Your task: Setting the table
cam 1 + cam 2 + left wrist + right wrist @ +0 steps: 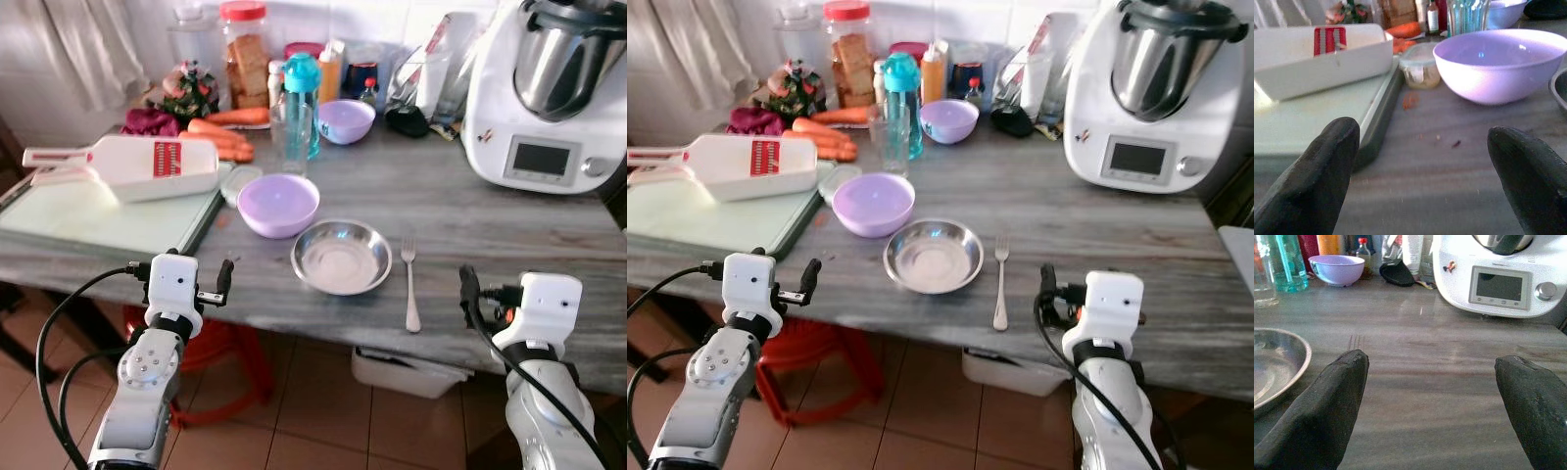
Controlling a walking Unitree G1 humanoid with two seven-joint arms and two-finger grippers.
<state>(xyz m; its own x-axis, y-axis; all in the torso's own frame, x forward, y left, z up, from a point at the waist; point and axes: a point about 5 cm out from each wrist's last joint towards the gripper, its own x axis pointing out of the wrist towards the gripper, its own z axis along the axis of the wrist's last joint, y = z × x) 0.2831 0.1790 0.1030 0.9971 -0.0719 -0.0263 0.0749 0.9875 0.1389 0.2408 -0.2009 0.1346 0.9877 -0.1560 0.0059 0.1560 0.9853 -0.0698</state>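
The white kitchen machine with the steel jug [549, 93] is running off the top and right edges of the left eye view. The clear tall glass [291, 137] is partly hiding the teal water bottle [303, 93]. The labels on the jars and bottles [323, 59] behind are showing too small to read.

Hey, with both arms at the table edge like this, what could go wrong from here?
The fork lies close beside the steel bowl; a reach by the right tool could knock the bowl. The near purple bowl touches the steel bowl, so nudging one may shift both. The left tool could snag the cutting board edge.
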